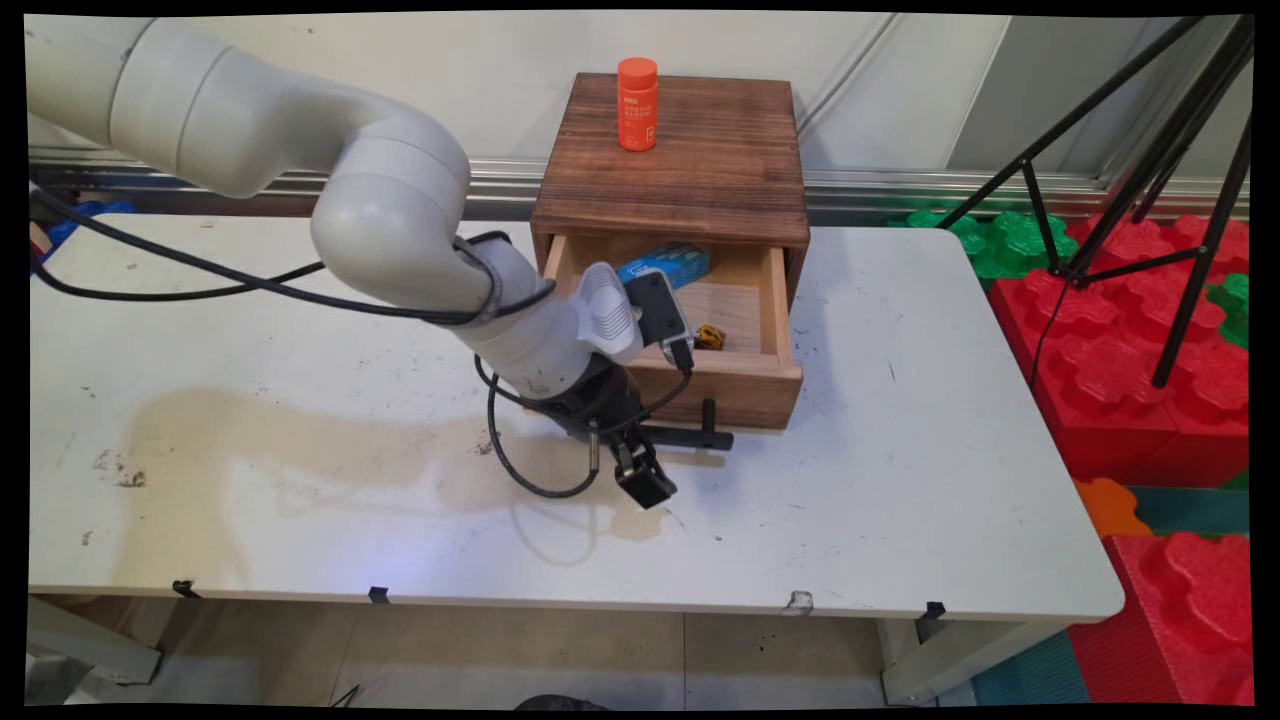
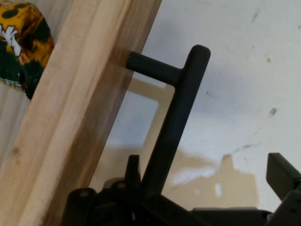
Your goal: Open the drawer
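A dark wooden cabinet (image 1: 680, 160) stands at the table's back, and its light wooden drawer (image 1: 735, 385) is pulled out. My gripper (image 1: 622, 465) hangs low at the left end of the drawer's black bar handle (image 1: 695, 437). It is open. In the hand view the handle (image 2: 181, 108) runs down between my fingers, close to the left fingertip (image 2: 133, 165) and far from the right one (image 2: 282, 174); the gripper (image 2: 207, 172) is not closed on it. Inside the drawer lie a blue box (image 1: 663, 264) and a small yellow and green object (image 1: 709, 337) (image 2: 21, 42).
An orange bottle (image 1: 637, 103) stands upright on top of the cabinet. My arm's brownish shadow (image 1: 330, 450) spreads over the white table left of my gripper. Red and green foam blocks (image 1: 1120, 330) and a black tripod (image 1: 1170, 200) stand beyond the table's right edge.
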